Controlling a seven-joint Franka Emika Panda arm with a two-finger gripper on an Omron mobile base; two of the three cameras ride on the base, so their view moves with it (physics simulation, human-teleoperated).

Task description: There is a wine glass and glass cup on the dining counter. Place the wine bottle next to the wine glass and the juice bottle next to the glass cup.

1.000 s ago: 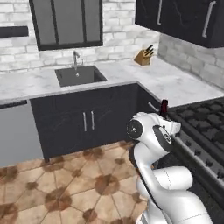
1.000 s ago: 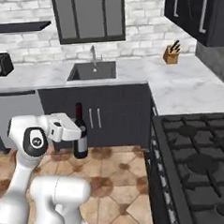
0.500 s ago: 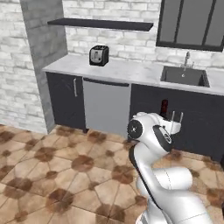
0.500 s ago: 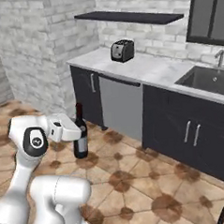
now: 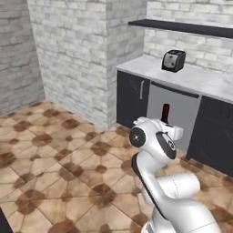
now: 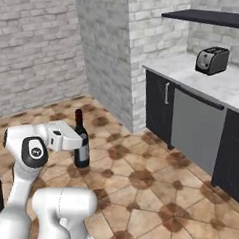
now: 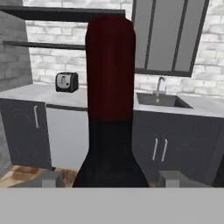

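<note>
My gripper [image 6: 84,140] is shut on the wine bottle [image 6: 81,142], a near-black bottle with a slim neck, dark red capsule and pale label, held upright in the air above the tiled floor. In the left base view only the bottle's red top [image 5: 165,112] sticks up behind the arm's wrist. The hand view has the wine bottle's neck [image 7: 110,100] close up in the middle, between the two fingertips [image 7: 51,178]. The wine glass, glass cup, juice bottle and dining counter are out of view.
A brick pillar [image 6: 129,45] stands ahead. To its right runs a grey worktop [image 6: 209,83] with a toaster [image 6: 211,60], dark cabinets and a dishwasher front [image 6: 196,129] below. A sink [image 7: 161,99] lies further along. Brown tiled floor [image 5: 54,154] spreads to the left.
The base has turned left: the whole scene slid right, the sink left the base views and the brick pillar came in. The wine bottle stays held the same way in the gripper.
</note>
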